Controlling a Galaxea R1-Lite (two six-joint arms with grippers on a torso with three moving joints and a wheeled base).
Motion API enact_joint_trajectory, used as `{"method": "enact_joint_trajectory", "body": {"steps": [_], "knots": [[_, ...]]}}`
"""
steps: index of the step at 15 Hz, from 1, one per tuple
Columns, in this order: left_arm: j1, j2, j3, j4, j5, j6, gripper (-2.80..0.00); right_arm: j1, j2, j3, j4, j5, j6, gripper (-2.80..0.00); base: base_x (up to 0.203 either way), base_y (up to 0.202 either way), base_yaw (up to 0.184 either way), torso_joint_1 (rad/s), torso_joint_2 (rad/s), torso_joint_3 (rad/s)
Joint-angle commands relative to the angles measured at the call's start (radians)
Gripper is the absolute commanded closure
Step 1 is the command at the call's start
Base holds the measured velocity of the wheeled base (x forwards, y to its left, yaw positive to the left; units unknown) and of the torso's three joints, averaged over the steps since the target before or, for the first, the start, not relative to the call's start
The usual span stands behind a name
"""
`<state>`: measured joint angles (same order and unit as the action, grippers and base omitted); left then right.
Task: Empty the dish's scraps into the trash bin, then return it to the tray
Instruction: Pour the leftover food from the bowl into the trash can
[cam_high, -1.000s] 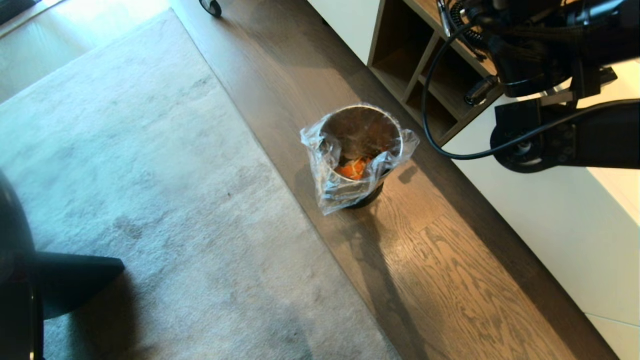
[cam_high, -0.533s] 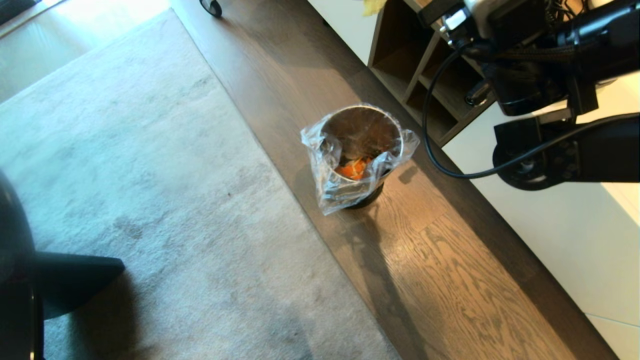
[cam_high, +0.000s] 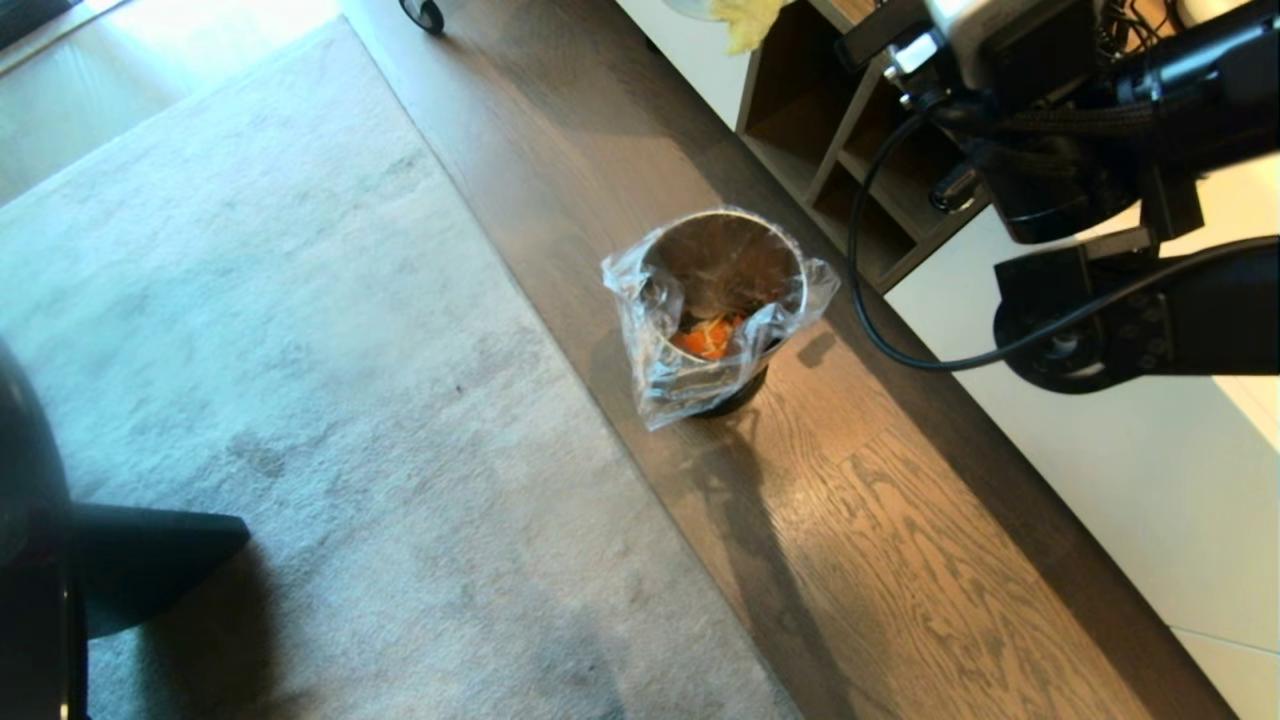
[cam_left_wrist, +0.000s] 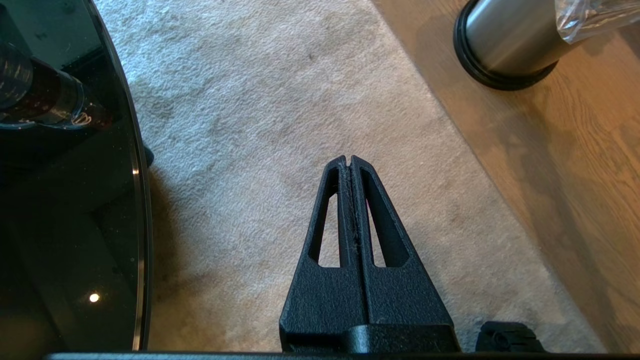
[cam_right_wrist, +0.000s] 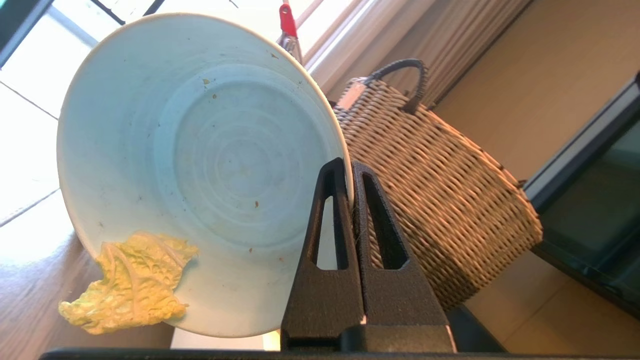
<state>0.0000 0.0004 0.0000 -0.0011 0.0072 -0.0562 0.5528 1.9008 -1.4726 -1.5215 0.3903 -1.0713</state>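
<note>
My right gripper (cam_right_wrist: 350, 167) is shut on the rim of the dish (cam_right_wrist: 200, 165), a pale round bowl held tilted on edge. A yellow leaf (cam_right_wrist: 132, 282) clings to its lower rim and shows at the head view's top edge (cam_high: 745, 15). The right arm (cam_high: 1100, 150) reaches in from the upper right, beyond the trash bin (cam_high: 722, 290). This silver bin with a clear bag stands on the wood floor, with orange and yellow scraps (cam_high: 705, 338) inside. My left gripper (cam_left_wrist: 350, 159) hangs shut and empty over the carpet, the bin's base (cam_left_wrist: 505, 45) off to one side. The tray is out of view.
A wooden shelf unit (cam_high: 840, 130) stands behind the bin against a white cabinet. Grey carpet (cam_high: 300, 350) covers the left floor. The glossy black table (cam_left_wrist: 60, 200) and its foot (cam_high: 130, 570) are at the near left. A woven basket (cam_right_wrist: 435, 190) stands beyond the dish.
The right arm has shifted downward in the head view, and the yellow leaf on the dish has come into sight at the top edge. The bin and left gripper have not moved.
</note>
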Motion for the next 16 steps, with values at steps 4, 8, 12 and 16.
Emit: {"method": "enact_joint_trajectory", "body": {"steps": [4, 8, 12, 16], "knots": [[0.0, 0.0, 0.0, 0.0, 0.0, -0.001, 0.0, -0.012, -0.029, 0.084, -0.032, -0.016, -0.006, 0.0, 0.0, 0.0, 0.0, 0.0, 0.0, 0.0], [0.0, 0.0, 0.0, 0.0, 0.0, -0.001, 0.0, -0.018, -0.029, 0.063, -0.031, -0.051, -0.003, 0.0, 0.0, 0.0, 0.0, 0.0, 0.0, 0.0], [0.0, 0.0, 0.0, 0.0, 0.0, -0.001, 0.0, -0.016, -0.045, 0.085, -0.04, -0.055, -0.01, 0.0, 0.0, 0.0, 0.0, 0.0, 0.0, 0.0], [0.0, 0.0, 0.0, 0.0, 0.0, -0.001, 0.0, -0.007, -0.076, 0.027, -0.045, -0.047, -0.016, 0.0, 0.0, 0.0, 0.0, 0.0, 0.0, 0.0]]}}
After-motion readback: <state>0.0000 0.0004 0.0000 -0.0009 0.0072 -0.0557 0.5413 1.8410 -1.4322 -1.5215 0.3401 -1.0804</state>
